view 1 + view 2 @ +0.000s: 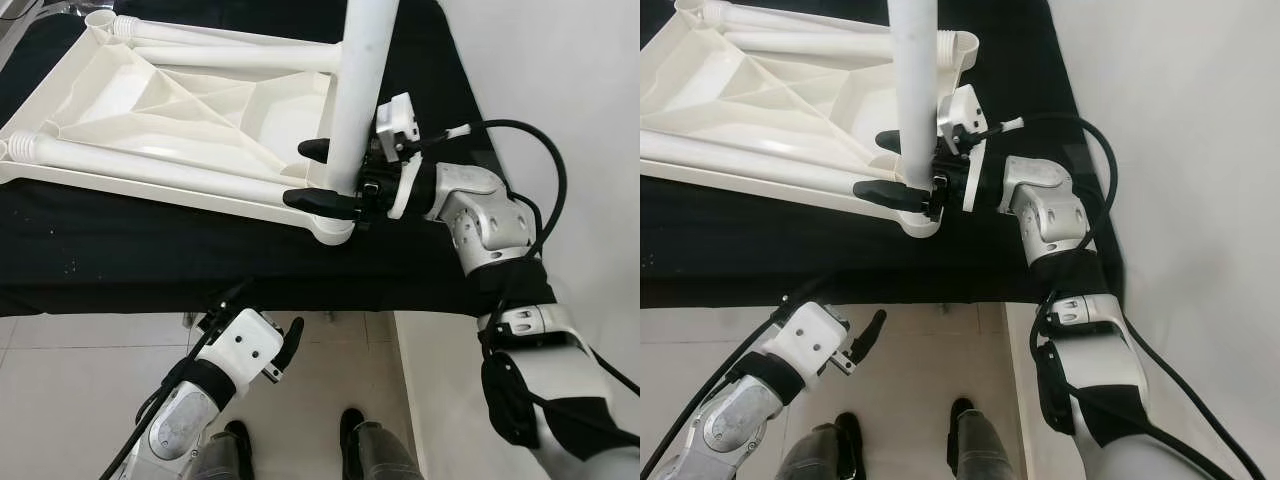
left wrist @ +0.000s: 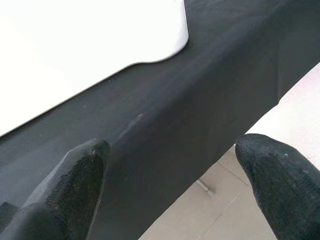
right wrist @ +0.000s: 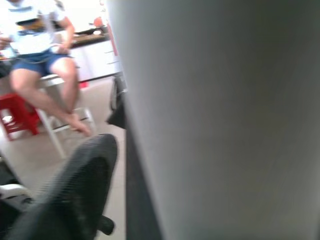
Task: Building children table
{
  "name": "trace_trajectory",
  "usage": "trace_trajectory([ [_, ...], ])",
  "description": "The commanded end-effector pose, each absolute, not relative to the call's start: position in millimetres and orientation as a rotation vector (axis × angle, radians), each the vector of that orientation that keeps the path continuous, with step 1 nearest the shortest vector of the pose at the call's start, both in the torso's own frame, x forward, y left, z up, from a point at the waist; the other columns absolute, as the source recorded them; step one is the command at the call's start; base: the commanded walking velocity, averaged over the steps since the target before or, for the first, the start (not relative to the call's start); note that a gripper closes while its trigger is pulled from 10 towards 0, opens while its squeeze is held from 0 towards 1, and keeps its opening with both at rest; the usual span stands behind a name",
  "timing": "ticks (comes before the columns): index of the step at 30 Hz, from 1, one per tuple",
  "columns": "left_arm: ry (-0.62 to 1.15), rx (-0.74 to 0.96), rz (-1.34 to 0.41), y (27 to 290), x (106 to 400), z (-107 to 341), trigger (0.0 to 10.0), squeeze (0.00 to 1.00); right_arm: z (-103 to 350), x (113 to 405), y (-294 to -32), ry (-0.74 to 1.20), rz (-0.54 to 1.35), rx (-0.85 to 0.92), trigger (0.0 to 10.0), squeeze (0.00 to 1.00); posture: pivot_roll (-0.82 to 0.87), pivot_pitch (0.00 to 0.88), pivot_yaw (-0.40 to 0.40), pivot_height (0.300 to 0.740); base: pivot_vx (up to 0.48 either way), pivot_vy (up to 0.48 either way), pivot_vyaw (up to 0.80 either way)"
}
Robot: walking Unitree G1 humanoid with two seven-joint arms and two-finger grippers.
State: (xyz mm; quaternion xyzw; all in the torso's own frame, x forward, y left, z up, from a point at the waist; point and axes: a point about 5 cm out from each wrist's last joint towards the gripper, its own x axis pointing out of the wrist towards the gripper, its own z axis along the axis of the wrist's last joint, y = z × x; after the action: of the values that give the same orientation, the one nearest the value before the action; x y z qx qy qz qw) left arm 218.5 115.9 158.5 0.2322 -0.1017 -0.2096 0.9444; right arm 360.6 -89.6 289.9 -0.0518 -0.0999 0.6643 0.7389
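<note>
Table leg point(image 1: 358, 90) pinched in my right gripper point(image 1: 322, 175) over the tabletop point(image 1: 150, 110) corner socket — I'd keep it plumb, press straight down; left gripper point(image 1: 288, 345) gapes empty below the tabletop.

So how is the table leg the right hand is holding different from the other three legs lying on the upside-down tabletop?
The held leg stands upright in the corner socket of the tabletop; the near leg and two far legs lie flat across its underside. The right hand has a finger on either side of the held leg; nothing touches the lying legs. The left hand hangs open below the table edge. All four are plain white tubes.
</note>
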Motion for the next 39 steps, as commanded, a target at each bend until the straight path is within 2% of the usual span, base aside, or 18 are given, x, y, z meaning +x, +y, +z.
trace_trajectory([
  [1, -0.178, 0.478, -0.444, 115, 215, 151, 10.0, 0.00, 286, 357, -79, -0.220, 1.539, -0.114, 0.0, 0.00, 0.04, 0.288, -0.034, 0.740, 0.000, 0.000, 0.00],
  [8, -0.177, 0.476, -0.440, 115, 215, 151, 10.0, 0.00, 283, 362, -77, -0.241, 1.496, -0.115, 0.0, 0.00, 0.03, 0.288, -0.037, 0.740, 0.000, 0.000, 0.00],
  [11, -0.178, 0.474, -0.440, 115, 216, 150, 10.0, 0.00, 272, 368, -80, -0.255, 1.222, -0.165, 0.0, 0.00, 0.02, 0.287, -0.039, 0.740, 0.000, 0.000, 0.00],
  [16, -0.179, 0.473, -0.440, 115, 217, 151, 10.0, 0.00, 267, 371, -83, -0.246, 1.037, -0.171, 0.0, 0.00, 0.01, 0.288, -0.043, 0.740, 0.000, 0.000, 0.00],
  [17, -0.180, 0.473, -0.440, 116, 217, 151, 10.0, 0.00, 263, 374, -85, -0.236, 0.884, -0.172, 0.0, 0.00, 0.01, 0.288, -0.041, 0.740, 0.000, 0.000, 0.00],
  [18, -0.180, 0.474, -0.440, 116, 217, 151, 10.0, 0.00, 254, 372, -85, -0.191, 0.593, -0.121, 0.0, 0.00, 0.00, 0.291, -0.035, 0.740, 0.000, 0.000, 0.00],
  [19, -0.180, 0.474, -0.440, 116, 217, 151, 10.0, 0.00, 254, 372, -85, -0.191, 0.593, -0.121, 0.0, 0.00, 0.00, 0.291, -0.035, 0.740, 0.000, 0.000, 0.00],
  [21, -0.180, 0.475, -0.440, 117, 220, 150, 10.0, 0.00, 236, 350, -79, -0.127, 0.296, -0.078, 0.0, 0.00, -0.02, 0.285, -0.027, 0.740, 0.000, 0.000, 0.00],
  [24, -0.180, 0.475, -0.440, 117, 220, 150, 10.0, 0.00, 236, 350, -79, -0.127, 0.296, -0.078, 0.0, 0.00, -0.02, 0.285, -0.027, 0.740, 0.000, 0.000, 0.00],
  [26, -0.179, 0.476, -0.441, 117, 221, 150, 10.0, 0.00, 232, 342, -72, -0.124, 0.256, -0.070, 0.0, 0.00, -0.02, 0.281, -0.025, 0.740, 0.000, 0.000, 0.00],
  [31, -0.182, 0.479, -0.442, 116, 226, 148, 10.0, 0.00, 233, 345, -51, -0.144, 0.327, -0.090, 0.0, 0.00, -0.03, 0.248, -0.032, 0.740, 0.000, 0.000, 0.00],
  [32, -0.184, 0.480, -0.440, 116, 227, 148, 10.0, 0.00, 236, 345, -49, -0.151, 0.348, -0.084, 3.0, 0.00, -0.03, 0.247, -0.032, 0.740, 0.000, 0.000, 0.00],
  [33, -0.184, 0.480, -0.440, 116, 227, 148, 10.0, 0.00, 236, 345, -49, -0.151, 0.348, -0.084, 3.0, 0.00, -0.03, 0.247, -0.032, 0.740, 0.000, 0.000, 0.00],
  [34, -0.185, 0.480, -0.437, 116, 227, 148, 10.0, 0.00, 239, 345, -43, -0.160, 0.422, -0.080, 10.0, 0.00, -0.03, 0.248, -0.033, 0.740, 0.000, 0.000, 0.00],
  [36, -0.186, 0.480, -0.436, 116, 227, 148, 10.0, 0.00, 243, 343, -38, -0.184, 0.484, -0.064, 10.0, 0.00, -0.02, 0.246, -0.033, 0.740, 0.000, 0.000, 0.00],
  [37, -0.187, 0.480, -0.436, 116, 227, 148, 10.0, 0.00, 248, 342, -33, -0.200, 0.584, -0.037, 10.0, 1.00, -0.02, 0.245, -0.034, 0.740, 0.000, 0.000, 0.00],
  [38, -0.188, 0.480, -0.436, 116, 228, 148, 10.0, 0.00, 255, 341, -32, -0.224, 0.679, -0.029, 10.0, 1.00, -0.02, 0.244, -0.034, 0.740, 0.000, 0.000, 0.00],
  [39, -0.188, 0.480, -0.436, 116, 228, 148, 10.0, 0.00, 255, 341, -32, -0.224, 0.679, -0.029, 10.0, 1.00, -0.02, 0.244, -0.034, 0.740, 0.000, 0.000, 0.00],
])
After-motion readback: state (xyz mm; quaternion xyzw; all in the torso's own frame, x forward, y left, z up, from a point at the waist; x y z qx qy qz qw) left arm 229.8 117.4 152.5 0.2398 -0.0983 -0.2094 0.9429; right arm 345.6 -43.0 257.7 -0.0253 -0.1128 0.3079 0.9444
